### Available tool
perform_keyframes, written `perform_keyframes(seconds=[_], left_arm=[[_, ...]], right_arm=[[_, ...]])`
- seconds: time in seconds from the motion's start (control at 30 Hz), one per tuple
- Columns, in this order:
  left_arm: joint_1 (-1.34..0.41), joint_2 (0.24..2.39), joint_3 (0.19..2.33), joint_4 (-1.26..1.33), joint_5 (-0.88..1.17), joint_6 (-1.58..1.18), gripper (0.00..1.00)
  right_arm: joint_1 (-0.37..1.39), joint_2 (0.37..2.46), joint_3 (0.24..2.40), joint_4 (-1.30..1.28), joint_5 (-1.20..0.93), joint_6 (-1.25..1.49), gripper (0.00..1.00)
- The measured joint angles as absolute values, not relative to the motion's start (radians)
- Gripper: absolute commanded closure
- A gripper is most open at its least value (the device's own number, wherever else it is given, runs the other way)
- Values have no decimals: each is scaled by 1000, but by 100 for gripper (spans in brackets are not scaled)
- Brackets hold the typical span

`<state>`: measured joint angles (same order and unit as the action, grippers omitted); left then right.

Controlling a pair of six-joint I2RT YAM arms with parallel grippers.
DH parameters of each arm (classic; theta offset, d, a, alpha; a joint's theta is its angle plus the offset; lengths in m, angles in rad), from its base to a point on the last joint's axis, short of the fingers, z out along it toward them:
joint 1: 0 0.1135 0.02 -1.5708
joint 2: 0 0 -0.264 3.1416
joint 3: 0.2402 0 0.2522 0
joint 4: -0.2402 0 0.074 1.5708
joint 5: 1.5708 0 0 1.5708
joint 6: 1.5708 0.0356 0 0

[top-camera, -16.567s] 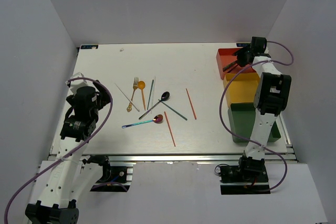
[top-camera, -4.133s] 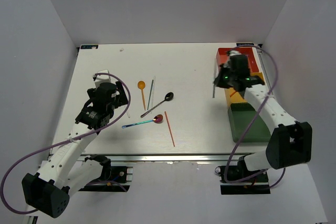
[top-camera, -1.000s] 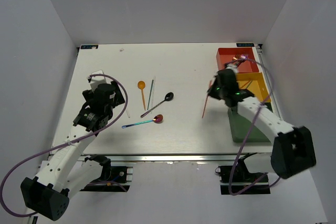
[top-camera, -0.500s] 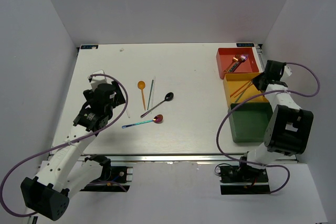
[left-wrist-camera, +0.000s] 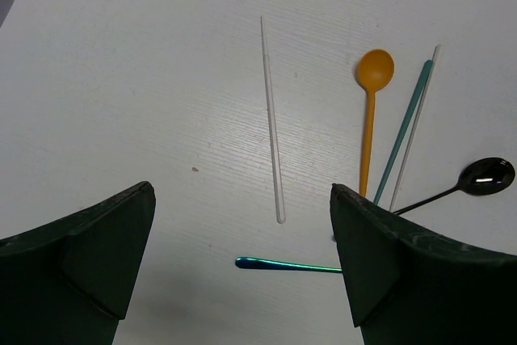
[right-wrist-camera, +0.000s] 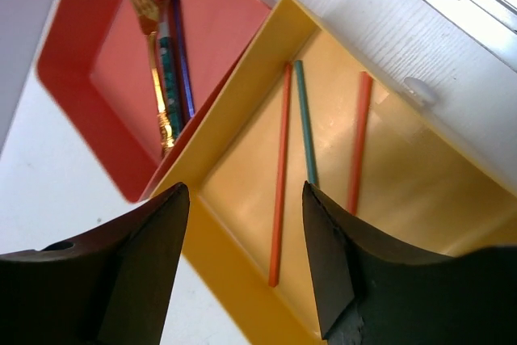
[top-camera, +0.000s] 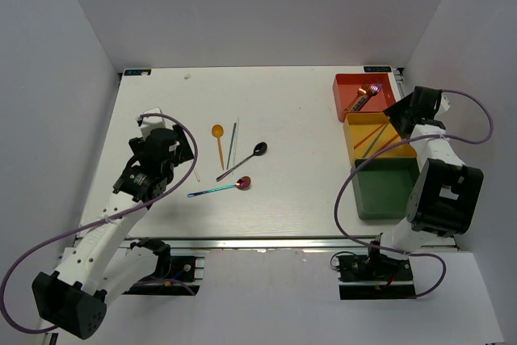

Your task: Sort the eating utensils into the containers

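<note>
**Both grippers open and empty over a white table**

The table [top-camera: 307,159] is a pale, faintly grained white board. It fills the floor of a box of plain white walls [top-camera: 258,14] that rise at the back, left and right of the top view. A metal rail [top-camera: 266,241] runs along its lower edge.

Three trays stand in a column at the right edge, each touching the next. The red tray [top-camera: 347,90] is uppermost, the yellow tray [top-camera: 355,131] is in the middle and the green tray [top-camera: 384,191] is lowest.

In the right wrist view the red tray holds a gold fork [right-wrist-camera: 149,46] beside a purple-blue utensil [right-wrist-camera: 184,70]. The yellow tray holds two orange chopsticks [right-wrist-camera: 279,175] and a teal stick [right-wrist-camera: 304,123].

The right gripper [right-wrist-camera: 246,264] hangs over the yellow tray with its jaws apart and nothing between them.

Loose utensils lie left of the table's centre:
- an orange spoon [top-camera: 219,143]
- a teal chopstick [top-camera: 232,143] just to its right, with a pale chopstick [top-camera: 236,136] alongside
- a black spoon [top-camera: 242,161] slanting below them
- an iridescent spoon [top-camera: 222,189] lowest
- a white chopstick [left-wrist-camera: 271,123] further left, apart from the others

The left gripper [left-wrist-camera: 242,272] hovers over the table near the white chopstick, spread wide and holding nothing.
</note>
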<state>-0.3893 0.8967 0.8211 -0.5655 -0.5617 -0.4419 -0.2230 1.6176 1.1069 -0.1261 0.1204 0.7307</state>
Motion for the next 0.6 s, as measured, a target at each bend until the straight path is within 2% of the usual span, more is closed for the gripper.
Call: perform_keyframes(seconds=[0.23, 0.4, 0.6], left_arm=[[-389, 924, 821, -559, -550, -442, 2], [-389, 1015, 836, -555, -485, -472, 2], [-389, 1231, 873, -523, -419, -593, 2]], right_arm=[[-152, 1369, 1018, -123, 57, 680, 35], [51, 1191, 916, -123, -11, 593, 34], [276, 1105, 725, -147, -86, 535, 36]])
